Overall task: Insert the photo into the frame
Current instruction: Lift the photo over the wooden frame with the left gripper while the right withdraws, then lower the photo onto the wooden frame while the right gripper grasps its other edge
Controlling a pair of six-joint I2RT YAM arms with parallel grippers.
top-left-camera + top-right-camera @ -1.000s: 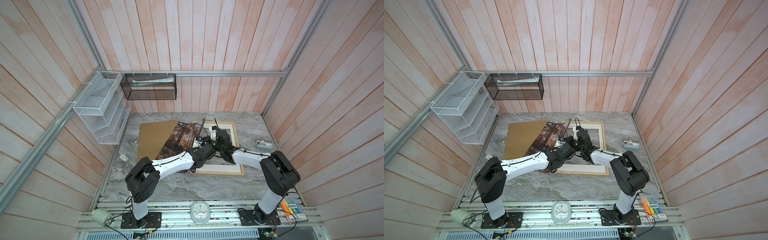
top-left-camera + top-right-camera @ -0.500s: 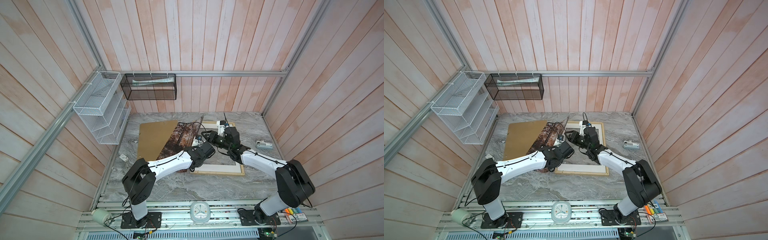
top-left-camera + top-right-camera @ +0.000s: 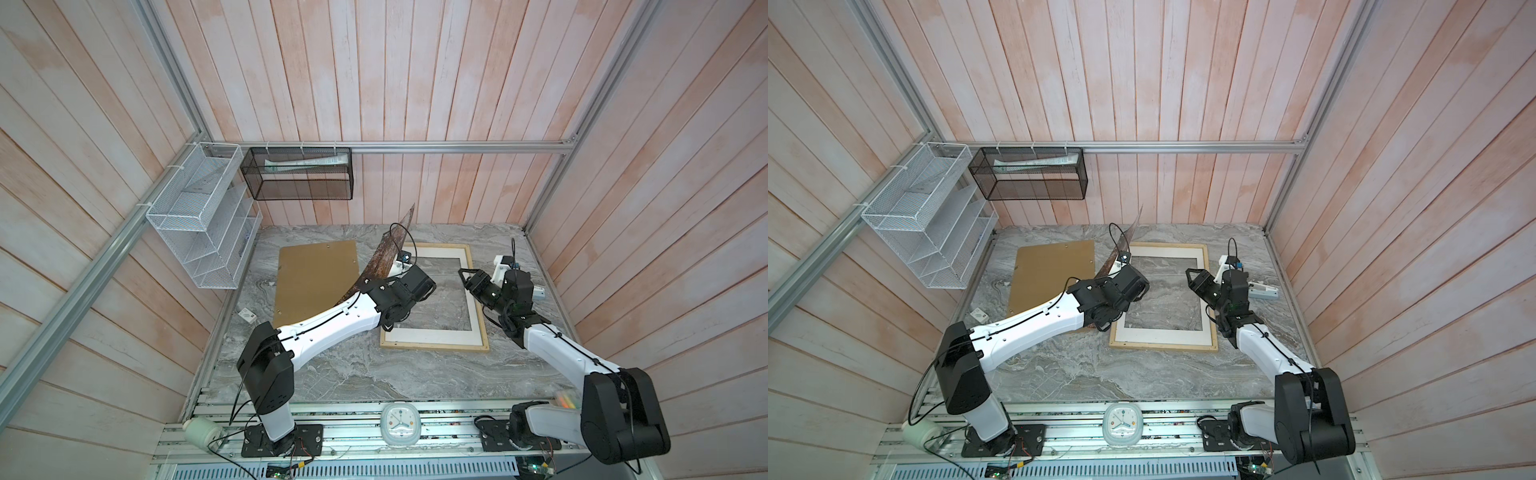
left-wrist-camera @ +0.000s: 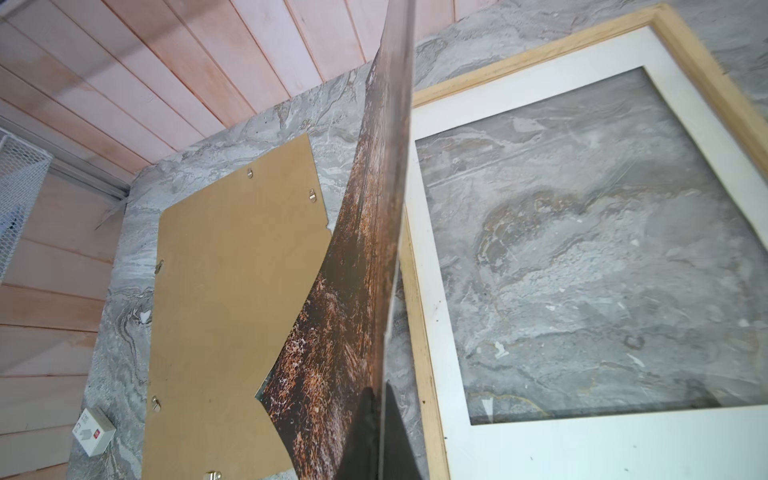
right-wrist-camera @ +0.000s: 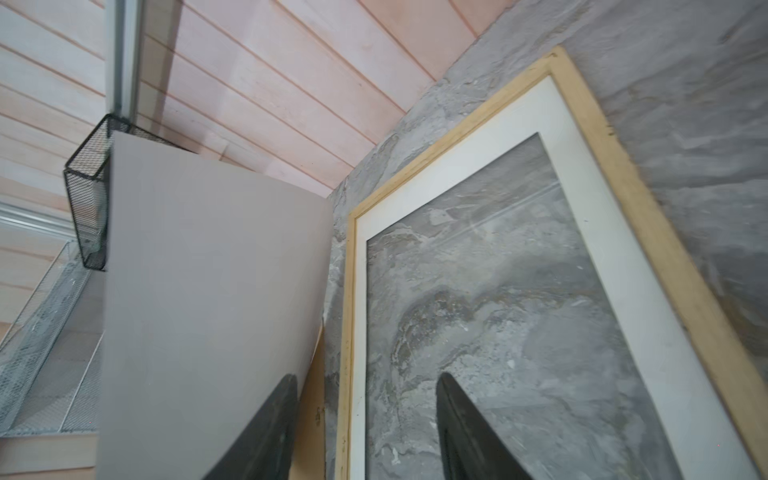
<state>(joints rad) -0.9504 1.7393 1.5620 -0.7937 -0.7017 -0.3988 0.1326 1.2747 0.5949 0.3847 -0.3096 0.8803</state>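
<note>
frame (image 3: 434,345): large rectangle of thin pale wood strips, flat on grey marble tabletop (image 3: 374,374), centre toward 3 o'clock; lying open so the sheet can drop in.
mat (image 3: 432,333): white card with rectangular window, seated inside the frame; marble shows through the window.
board (image 3: 316,278): plain brown backing board with small metal tabs, flat at 9 o'clock of the frame; parked aside, probably for last.
photo (image 3: 384,255): thin flexible borderless autumn-forest print, stood on edge between board and frame, top corner toward 12 o'clock, lower part bowing out over the board; not in the frame yet.
left gripper (image 4: 378,419): jaws clamped on the photo's near edge; raised, I judge, to swing it over toward 3 o'clock; single-edge hold, so the sheet may flop.
right gripper (image 5: 368,376): jaws apart, empty, over the frame's 3 o'clock strip, well apart from the photo; likely placed to catch the free edge.
</note>
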